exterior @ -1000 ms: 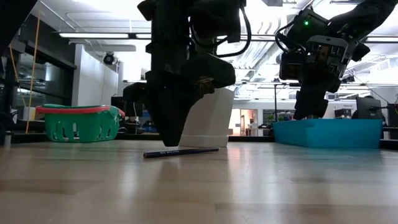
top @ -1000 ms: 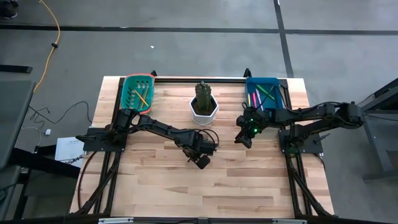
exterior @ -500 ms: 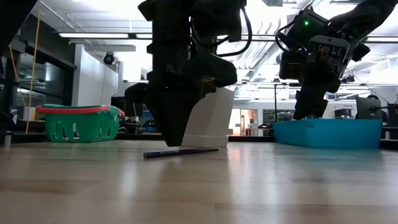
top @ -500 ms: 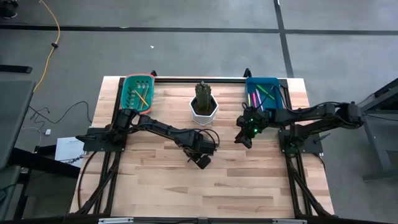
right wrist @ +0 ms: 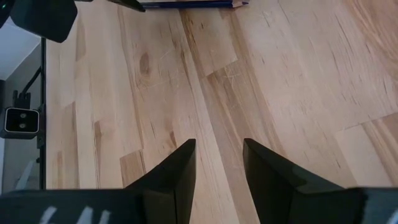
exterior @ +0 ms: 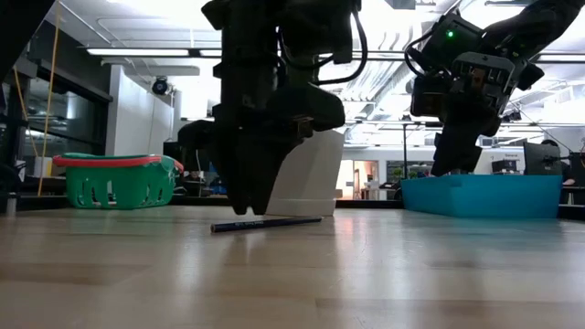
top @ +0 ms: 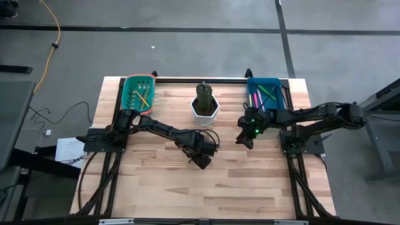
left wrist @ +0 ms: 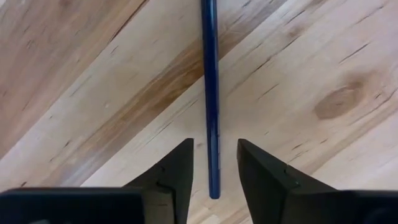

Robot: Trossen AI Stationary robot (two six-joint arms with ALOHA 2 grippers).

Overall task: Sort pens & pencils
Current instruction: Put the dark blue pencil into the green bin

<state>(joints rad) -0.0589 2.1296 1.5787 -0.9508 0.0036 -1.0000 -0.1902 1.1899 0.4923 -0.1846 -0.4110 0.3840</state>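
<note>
A dark blue pencil point(left wrist: 211, 93) lies flat on the wooden table point(top: 250, 187), near its middle. My left gripper point(left wrist: 213, 163) points straight down over the pencil's near end, open. One finger stands on either side of the pencil, and a gap shows on both sides. In the low view its fingertips point(exterior: 251, 208) hang just above the pencil point(exterior: 265, 223). My right gripper point(top: 245, 139) hovers open and holds nothing, in front of the blue bin point(top: 265, 94), which contains pink and green pens. A green basket point(top: 139, 92) at the far left holds orange and yellow pencils.
A white pot with a green plant point(top: 204, 106) stands at the far middle, between basket and bin. The right wrist view shows the dark pencil point(right wrist: 193, 4) farther off, on bare boards. Bare wood stretches across the near half of the table.
My left gripper has opened in place over the dark pencil: its fingertips formed one shut wedge a second ago and now stand apart. The pencil has stayed where it lay on the table.
</note>
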